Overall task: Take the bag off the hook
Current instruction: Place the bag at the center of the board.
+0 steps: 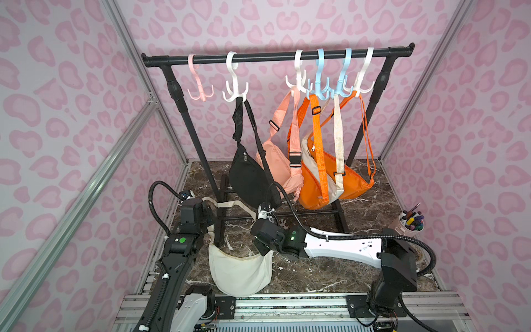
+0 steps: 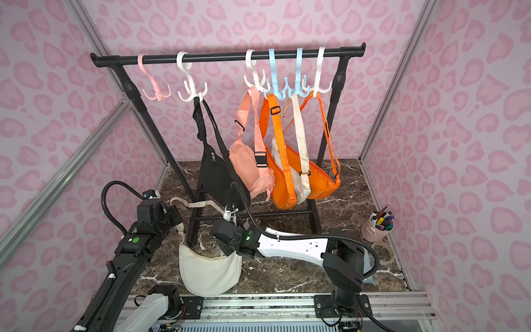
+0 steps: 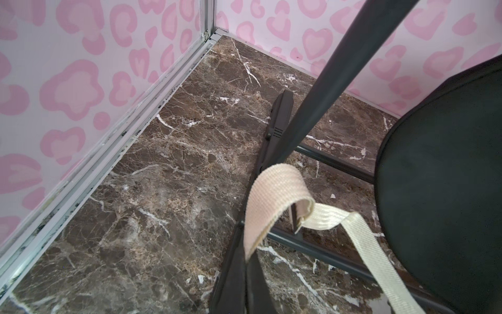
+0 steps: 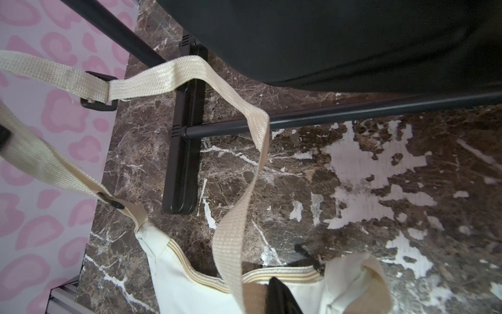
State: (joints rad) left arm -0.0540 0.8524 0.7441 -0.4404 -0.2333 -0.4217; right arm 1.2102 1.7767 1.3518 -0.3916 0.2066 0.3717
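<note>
Around everything, smooth walls (image 1: 474, 143) in pale lilac with soft pink heart-like spots. Below, a floor (image 1: 316, 273) of glossy brown marble pattern with thin white veins, and with rough white patches in the right wrist view. On this floor, a rack (image 1: 258, 57) of round black metal tubes, with flat feet and one straight bar on top. In front, two jointed arms: the left arm (image 1: 175, 258) black, reaching forward and up beside the left leg of the rack; the right arm (image 1: 344, 247) with a white shell, bent at the elbow and stretched low across toward the left. Hanging from the bar, half-moon fabric bags close together: a black bag (image 1: 247, 178), a pink bag (image 1: 275, 161), an orange bag (image 1: 353, 181). Off the hooks, low in front of the rack and between both arms, the cream bag (image 1: 240, 273) (image 2: 209, 273) (image 4: 190, 293), a soft half-moon of smooth cloth with a ribbed zip edge. Unclear whether touching the floor or hanging just above. From the cream bag, a flat woven strap (image 3: 274, 190) (image 1: 230, 204), looped up to the left gripper (image 1: 207, 214) (image 3: 248, 261), closed and pinching this strap. At the right corner of the bag, the right gripper (image 1: 263, 250) (image 4: 279, 293), closed on the strap. On the bar, curved plastic hooks (image 1: 234, 77) in pink, white and blue, each with small prongs. Near the right wall, a small pink cup (image 1: 411, 224) full of pens.
</note>
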